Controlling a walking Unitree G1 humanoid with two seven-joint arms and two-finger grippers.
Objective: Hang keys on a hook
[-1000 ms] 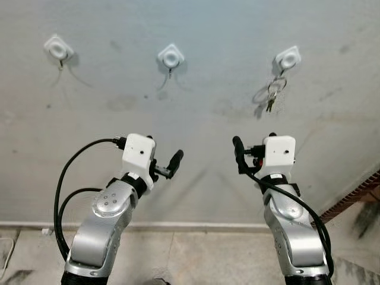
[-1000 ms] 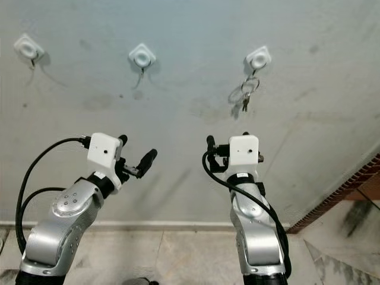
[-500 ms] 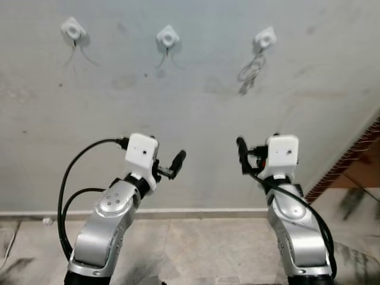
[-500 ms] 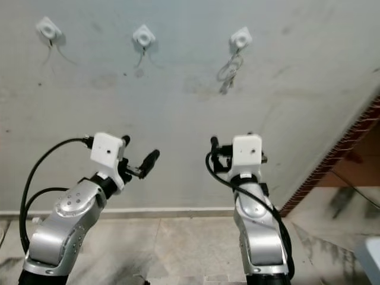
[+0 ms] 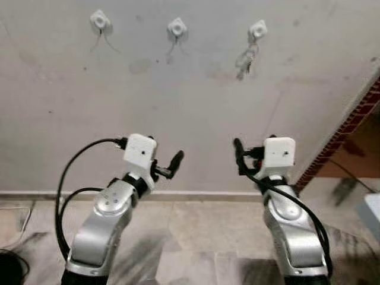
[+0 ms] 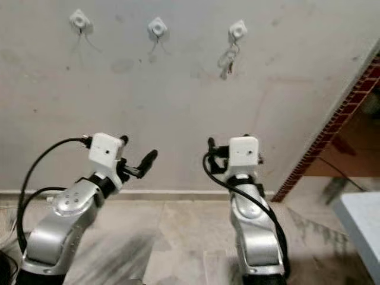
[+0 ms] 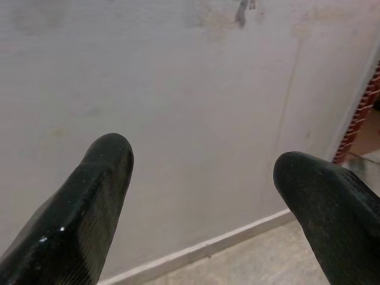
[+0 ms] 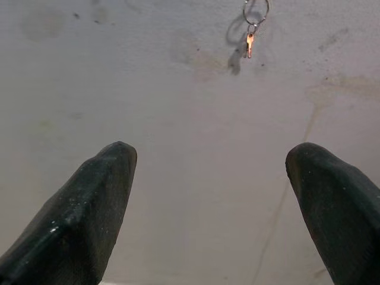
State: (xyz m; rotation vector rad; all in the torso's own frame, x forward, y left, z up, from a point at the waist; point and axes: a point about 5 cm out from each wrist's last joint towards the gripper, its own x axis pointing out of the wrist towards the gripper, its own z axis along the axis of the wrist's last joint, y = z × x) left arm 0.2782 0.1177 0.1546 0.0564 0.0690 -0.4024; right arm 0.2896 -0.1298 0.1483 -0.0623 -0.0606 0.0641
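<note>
Both grippers, left gripper [image 7: 202,196] and right gripper [image 8: 214,208], stood apart and empty; I judged the keys [image 5: 247,58] already hung on the right-hand hook [image 5: 257,28], well clear.

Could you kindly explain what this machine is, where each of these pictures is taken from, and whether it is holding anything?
This is a walking robot facing a grey wall. Two pictures come from cameras in its head, looking over its two silver arms. The other two come from cameras on its wrists, looking between each tool's black fingers. Three white hooks are on the wall; a bunch of keys hangs on the right hook. The left tool and the right tool are both open and hold nothing, well short of the wall.
</note>
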